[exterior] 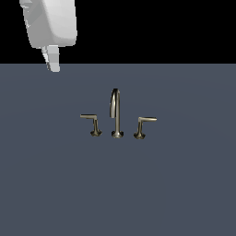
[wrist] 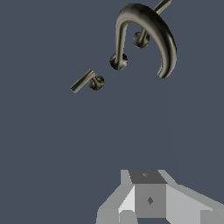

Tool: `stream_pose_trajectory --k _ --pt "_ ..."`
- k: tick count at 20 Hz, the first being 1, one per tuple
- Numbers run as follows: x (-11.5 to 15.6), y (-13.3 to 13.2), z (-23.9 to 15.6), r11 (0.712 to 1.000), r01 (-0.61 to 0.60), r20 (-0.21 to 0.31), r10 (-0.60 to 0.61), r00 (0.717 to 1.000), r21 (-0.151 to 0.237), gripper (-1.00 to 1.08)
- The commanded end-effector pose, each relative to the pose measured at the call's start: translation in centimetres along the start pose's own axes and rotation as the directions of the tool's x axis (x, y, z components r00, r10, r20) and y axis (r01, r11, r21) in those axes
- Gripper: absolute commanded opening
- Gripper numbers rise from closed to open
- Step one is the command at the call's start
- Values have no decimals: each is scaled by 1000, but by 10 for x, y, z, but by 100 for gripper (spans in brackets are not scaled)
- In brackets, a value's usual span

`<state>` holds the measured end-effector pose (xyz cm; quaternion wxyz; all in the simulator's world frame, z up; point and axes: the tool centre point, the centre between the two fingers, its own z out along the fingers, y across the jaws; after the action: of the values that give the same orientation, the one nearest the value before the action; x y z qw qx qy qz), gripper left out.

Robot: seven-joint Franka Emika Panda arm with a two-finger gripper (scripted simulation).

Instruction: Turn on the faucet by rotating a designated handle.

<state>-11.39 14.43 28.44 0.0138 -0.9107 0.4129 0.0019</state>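
Note:
The faucet (exterior: 116,115) stands mid-scene on the dark grey surface, a tall arched spout between two short levers. The handle (exterior: 91,120) is the lever at the exterior view's left, its thin arm jutting left. My gripper (exterior: 54,66) hangs high at the exterior view's upper left, well away from the faucet and touching nothing. In the wrist view the handle (wrist: 87,81) lies beside the spout (wrist: 146,30), far ahead of my gripper (wrist: 148,203). The fingertips (wrist: 150,199) look pressed together with no gap and nothing between them.
The mirror-image lever (exterior: 144,125) stands at the exterior view's right of the spout, its arm jutting right; in the wrist view this lever (wrist: 142,38) sits behind the spout. The flat grey surface (exterior: 184,193) spreads all around.

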Motion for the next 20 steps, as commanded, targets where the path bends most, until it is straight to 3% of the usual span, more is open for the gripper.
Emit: stream_pose_trajectory --k 1,11,20 --pt "4 -10 11 999 -47 0 47 999 1 -100" --pt "25 -45 53 976 -219 -4 219 976 0 -100" --pt "50 -74 92 927 -374 -10 374 927 -3 -100"
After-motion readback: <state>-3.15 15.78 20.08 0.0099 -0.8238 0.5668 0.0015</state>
